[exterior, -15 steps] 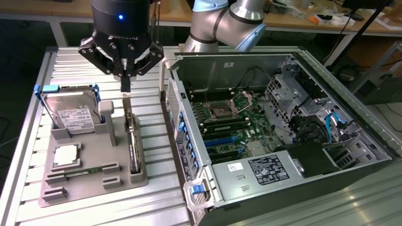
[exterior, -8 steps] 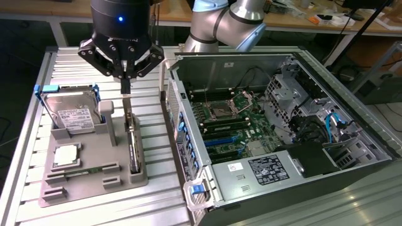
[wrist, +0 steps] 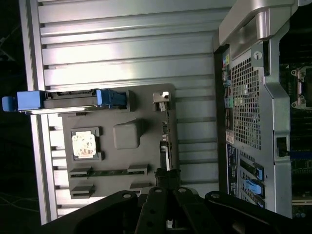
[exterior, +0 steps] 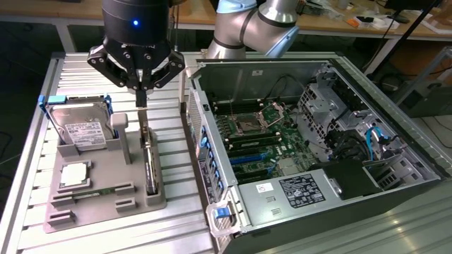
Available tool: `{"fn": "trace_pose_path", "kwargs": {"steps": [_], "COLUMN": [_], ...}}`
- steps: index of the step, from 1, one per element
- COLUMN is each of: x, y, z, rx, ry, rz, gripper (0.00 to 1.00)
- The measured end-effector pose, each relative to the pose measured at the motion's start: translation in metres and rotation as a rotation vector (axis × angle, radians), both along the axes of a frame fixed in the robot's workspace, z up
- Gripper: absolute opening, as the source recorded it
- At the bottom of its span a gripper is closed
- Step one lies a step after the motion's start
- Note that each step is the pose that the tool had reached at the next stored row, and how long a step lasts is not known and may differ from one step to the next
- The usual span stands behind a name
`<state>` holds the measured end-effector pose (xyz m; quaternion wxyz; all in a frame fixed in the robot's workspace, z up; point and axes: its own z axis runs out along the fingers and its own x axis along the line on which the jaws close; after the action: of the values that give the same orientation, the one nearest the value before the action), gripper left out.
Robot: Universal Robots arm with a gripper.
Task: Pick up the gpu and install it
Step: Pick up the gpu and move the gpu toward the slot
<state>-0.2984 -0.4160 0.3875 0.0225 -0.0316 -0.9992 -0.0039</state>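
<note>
While my jaws hang pressed together right over the gpu [exterior: 148, 164], nothing of the job is finished as far as I can judge: the card stands on edge in its slot of the grey holder [exterior: 106, 209], along the side that faces the computer case [exterior: 268, 69], not yet lifted, and I cannot tell whether my tips touch its upper end or stop just short of it. Beside it in the same holder lie a memory stick [exterior: 93, 194] and a square processor [exterior: 74, 174], and beyond them a hard drive [exterior: 81, 127] stands upright in blue rails; its white label carries print I cannot read. Farther off, across a strip of ribbed bench [exterior: 173, 222], the case lies open with its motherboard [exterior: 258, 137] bare, so both the picking up and the installing are left. A black-and-white label [exterior: 300, 189] on the power supply is too small to read, and I find no brand anywhere
</note>
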Motion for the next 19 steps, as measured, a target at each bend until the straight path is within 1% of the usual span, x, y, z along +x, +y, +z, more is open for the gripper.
{"fn": "trace_pose_path", "kwargs": {"steps": [4, 6, 11, 15, 19], "x": [0.000, 0.000, 0.000, 0.000, 0.000], "y": [-0.0011, -0.0024, -0.0079, -0.0096, -0.0124], "z": [0.0000, 0.0000, -0.0001, -0.0002, -0.0003], "rx": [-0.0012, -0.0032, -0.0127, -0.0189, -0.0230], "ry": [-0.0001, 0.0000, 0.0000, 0.0000, 0.0001], "rz": [0.000, 0.000, 0.000, 0.000, 0.000], "gripper": [0.11, 0.11, 0.11, 0.11, 0.11]}}
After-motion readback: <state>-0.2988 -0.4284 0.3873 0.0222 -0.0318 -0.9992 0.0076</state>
